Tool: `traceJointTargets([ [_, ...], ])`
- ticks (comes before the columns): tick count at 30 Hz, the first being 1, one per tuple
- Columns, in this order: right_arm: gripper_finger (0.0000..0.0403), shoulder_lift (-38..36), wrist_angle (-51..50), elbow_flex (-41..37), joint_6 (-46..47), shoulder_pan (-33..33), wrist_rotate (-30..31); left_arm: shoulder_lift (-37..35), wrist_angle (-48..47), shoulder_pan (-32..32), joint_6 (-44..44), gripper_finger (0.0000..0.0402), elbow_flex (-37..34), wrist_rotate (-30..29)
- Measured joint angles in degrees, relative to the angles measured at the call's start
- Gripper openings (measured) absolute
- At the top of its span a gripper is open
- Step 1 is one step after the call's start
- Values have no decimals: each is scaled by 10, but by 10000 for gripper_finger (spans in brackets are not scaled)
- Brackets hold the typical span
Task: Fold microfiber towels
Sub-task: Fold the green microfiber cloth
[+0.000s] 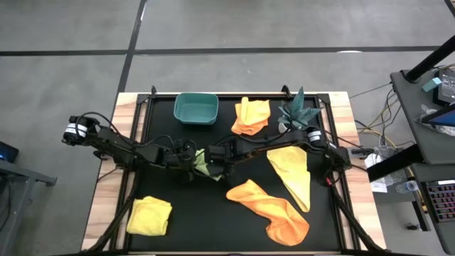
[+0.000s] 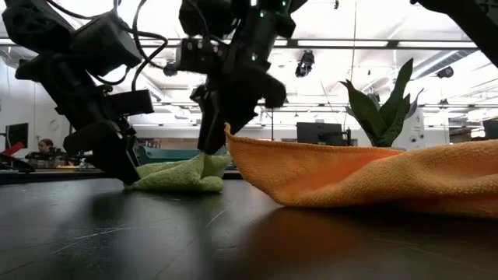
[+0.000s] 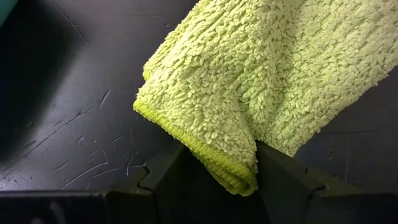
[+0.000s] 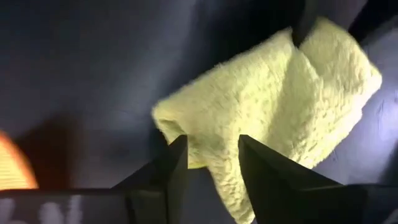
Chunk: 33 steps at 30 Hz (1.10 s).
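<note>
Lime green towel (image 1: 204,162) lies bunched mid-table on the black mat (image 1: 178,220), between both grippers. The left gripper (image 3: 217,171) is clamped on a doubled hemmed edge of it; the right gripper (image 4: 211,158) has its fingers parted with a fold lying between them, not pinched. Plush microfibre like this looks light and limp — it will sag and cling to itself, so a stitched hem or corner gives the surest hold. Orange towel (image 1: 274,210) lies near, clear of the work.
</note>
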Motion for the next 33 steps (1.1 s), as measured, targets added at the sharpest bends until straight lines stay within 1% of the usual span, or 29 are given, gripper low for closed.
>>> traceJointTargets([
  [2,122,0,12,-13,0,0,19,0,0,0,0,173,0,0],
  [6,97,0,32,-33,-6,0,26,0,0,0,0,173,0,0],
  [8,75,0,36,-39,-11,0,26,0,0,0,0,173,0,0],
  [11,28,0,37,-40,-14,2,27,0,0,0,0,173,0,-3],
  [12,19,0,37,-40,-19,3,28,0,0,-1,0,173,0,-6],
  [16,11,-3,30,-40,-23,8,28,0,0,0,0,173,0,-18],
  [24,9,-19,12,-40,-22,18,28,0,1,0,0,173,0,-26],
  [26,9,-19,11,-40,-23,20,19,0,2,0,0,173,0,-26],
  [29,9,-14,11,-40,-22,20,-11,0,-1,0,-3,173,0,-26],
  [33,9,-2,7,-44,-18,20,-24,0,-2,0,-10,173,0,-26],
])
